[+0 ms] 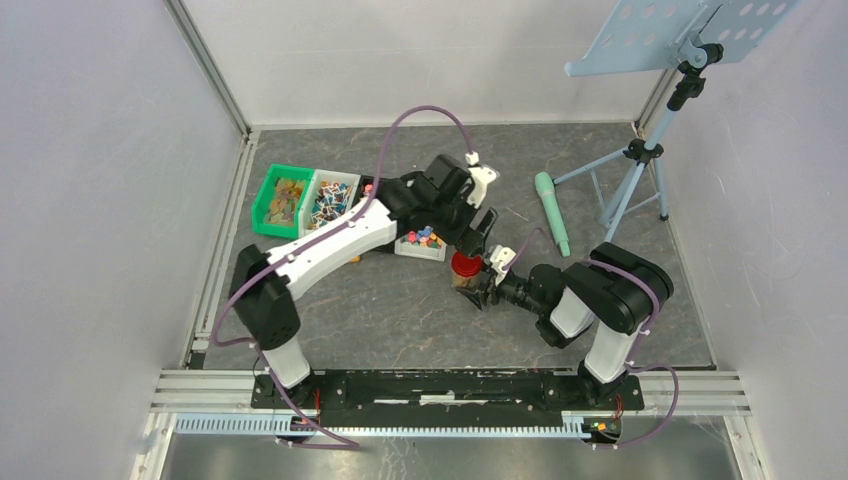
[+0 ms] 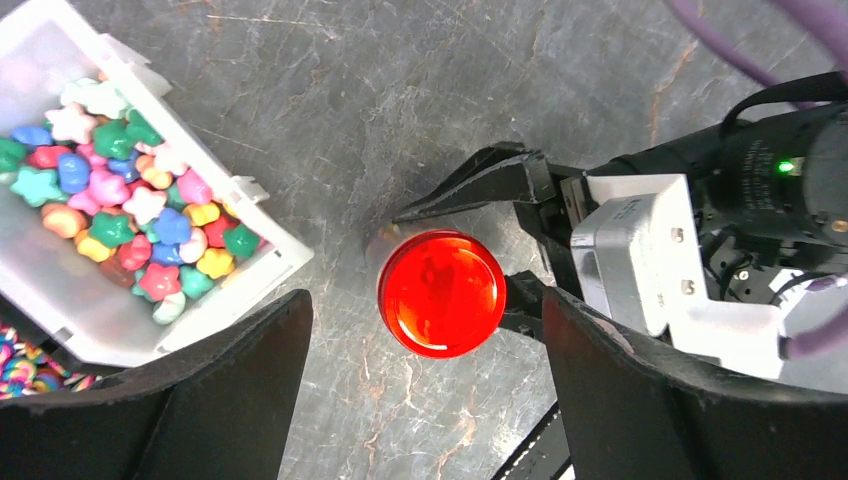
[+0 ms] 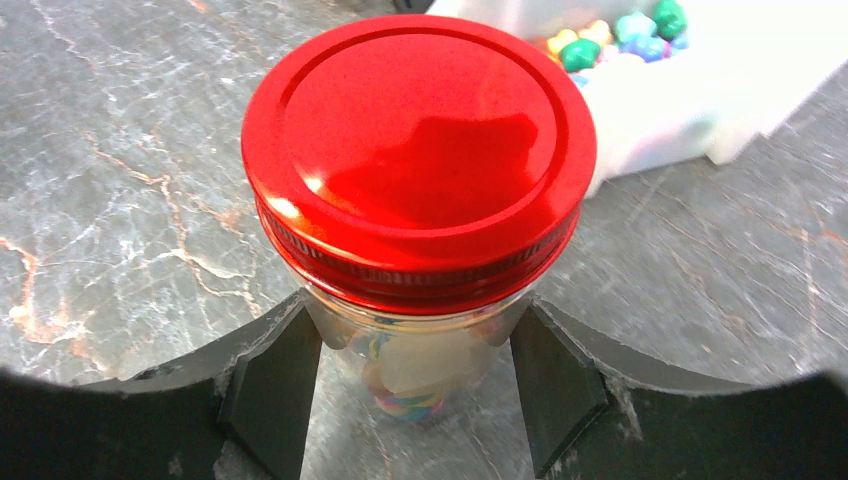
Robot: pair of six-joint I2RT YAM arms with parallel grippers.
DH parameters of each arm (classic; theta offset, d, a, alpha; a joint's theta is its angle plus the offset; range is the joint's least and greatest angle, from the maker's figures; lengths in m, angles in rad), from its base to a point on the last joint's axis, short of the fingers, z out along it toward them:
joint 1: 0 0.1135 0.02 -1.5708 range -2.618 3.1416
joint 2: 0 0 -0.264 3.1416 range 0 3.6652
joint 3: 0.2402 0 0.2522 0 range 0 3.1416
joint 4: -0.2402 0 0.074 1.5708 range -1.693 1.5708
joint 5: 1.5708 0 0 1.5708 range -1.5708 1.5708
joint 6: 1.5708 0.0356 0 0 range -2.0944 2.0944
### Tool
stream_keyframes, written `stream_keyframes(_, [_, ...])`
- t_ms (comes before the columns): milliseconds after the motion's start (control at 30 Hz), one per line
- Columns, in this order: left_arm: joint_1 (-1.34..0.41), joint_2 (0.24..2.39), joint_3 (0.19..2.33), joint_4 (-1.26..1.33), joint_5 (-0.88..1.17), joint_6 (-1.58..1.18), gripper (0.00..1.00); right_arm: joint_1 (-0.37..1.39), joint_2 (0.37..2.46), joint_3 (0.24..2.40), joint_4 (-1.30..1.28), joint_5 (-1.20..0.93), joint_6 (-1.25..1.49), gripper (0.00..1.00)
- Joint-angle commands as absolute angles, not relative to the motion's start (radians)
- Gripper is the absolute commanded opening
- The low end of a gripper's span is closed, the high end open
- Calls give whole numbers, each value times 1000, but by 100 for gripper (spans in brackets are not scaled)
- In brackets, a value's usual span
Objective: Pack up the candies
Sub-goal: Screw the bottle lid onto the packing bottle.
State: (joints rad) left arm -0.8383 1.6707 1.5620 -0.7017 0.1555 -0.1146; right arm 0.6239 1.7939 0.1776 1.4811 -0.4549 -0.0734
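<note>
A clear jar (image 3: 425, 350) with a red lid (image 3: 418, 150) stands on the grey table; a few candies (image 3: 408, 402) show through its wall. My right gripper (image 3: 415, 390) is shut on the jar just below the lid, one finger on each side. From above, the lid (image 2: 441, 292) sits between the wide-open fingers of my left gripper (image 2: 425, 335), which hovers over it and holds nothing. In the top view the jar (image 1: 464, 268) sits mid-table between my left gripper (image 1: 478, 238) and right gripper (image 1: 484, 284). More candies (image 2: 120, 200) fill a white bin (image 2: 283, 258) beside it.
A green bin (image 1: 283, 198) and another white bin (image 1: 333, 200), both with sweets, stand at the back left. A teal handle-shaped object (image 1: 551, 210) lies right of centre. A tripod stand (image 1: 640, 170) occupies the back right corner.
</note>
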Motion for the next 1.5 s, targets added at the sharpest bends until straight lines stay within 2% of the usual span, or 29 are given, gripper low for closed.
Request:
stream_keyframes(0, [-827,1584,1488,-714,229,-86,89,675,1815,208,1957,-493,-102,62])
stream_keyframes(267, [-829,1550,1398,-728,237,-56,86,713,1807,195,1957,-503,-109,62])
stream_keyframes(467, [-833,1508,1237,-573,325,125,88,720,1810,202,1956,-520,-103,62])
stream_keyframes(900, [-833,1511,1192,-515,362,252,89,724,1810,196,1956,-543,-93,59])
stream_keyframes(1167, [-833,1430,1122,-486,413,368,89,724,1778,168,1957,-575,-86,57])
stream_keyframes(1467, [-825,1373,1175,-648,546,518,94,724,1683,132,1955,-617,-45,54])
